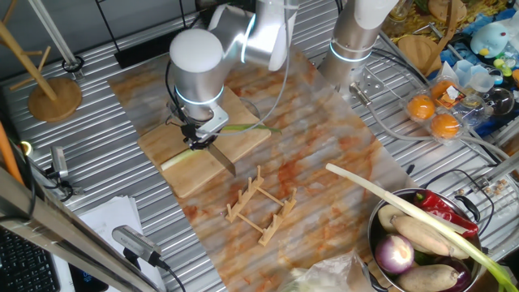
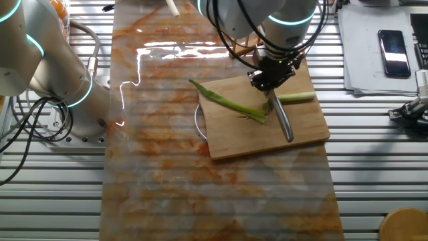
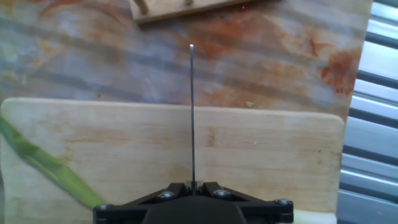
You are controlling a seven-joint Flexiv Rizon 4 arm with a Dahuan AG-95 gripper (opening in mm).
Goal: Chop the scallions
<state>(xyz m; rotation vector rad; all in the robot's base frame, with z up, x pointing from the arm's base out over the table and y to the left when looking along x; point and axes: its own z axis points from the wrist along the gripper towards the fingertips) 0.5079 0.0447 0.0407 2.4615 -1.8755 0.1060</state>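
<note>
The white and silver robot arm reaches down over the desk, its round wrist joint ringed by a thin light-blue band, and its black two-finger gripper points straight down. The gripper is clamped on the handle of a thin-bladed metal knife. In the hand view the black finger bases fill the bottom edge and the blade runs forward from between them, seen edge-on.

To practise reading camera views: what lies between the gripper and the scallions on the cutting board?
A knife blade, held in the gripper, reaches down to the scallions; the other fixed view shows it best.
</note>
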